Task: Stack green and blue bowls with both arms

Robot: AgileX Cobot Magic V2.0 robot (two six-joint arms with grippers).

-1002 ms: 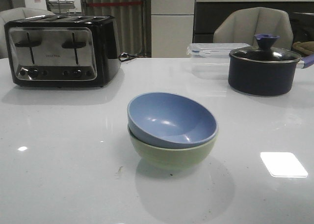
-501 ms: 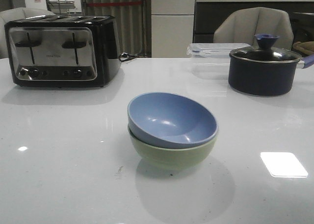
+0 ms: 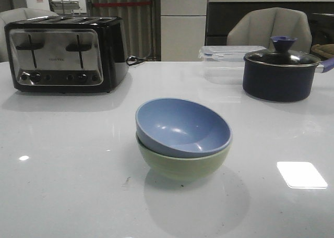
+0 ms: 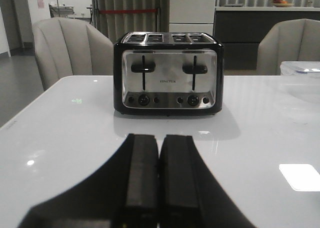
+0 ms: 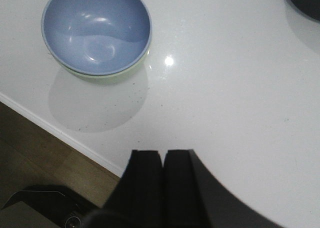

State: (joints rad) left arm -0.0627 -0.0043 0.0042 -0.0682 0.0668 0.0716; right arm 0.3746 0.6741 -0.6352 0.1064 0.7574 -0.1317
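Observation:
The dusty blue bowl (image 3: 182, 126) sits nested inside the pale green bowl (image 3: 182, 166) in the middle of the white table, a little tilted. The stack also shows in the right wrist view, blue bowl (image 5: 96, 28) over a thin green rim (image 5: 95, 76). Neither arm shows in the front view. My left gripper (image 4: 159, 138) is shut and empty, above the table and facing the toaster. My right gripper (image 5: 162, 153) is shut and empty, over the table's near edge, well clear of the bowls.
A black and silver toaster (image 3: 65, 52) stands at the back left. A dark navy lidded pot (image 3: 279, 73) stands at the back right with a clear plastic box (image 3: 227, 58) beside it. Grey chairs stand behind the table. The table's near edge (image 5: 65, 135) shows with floor beyond.

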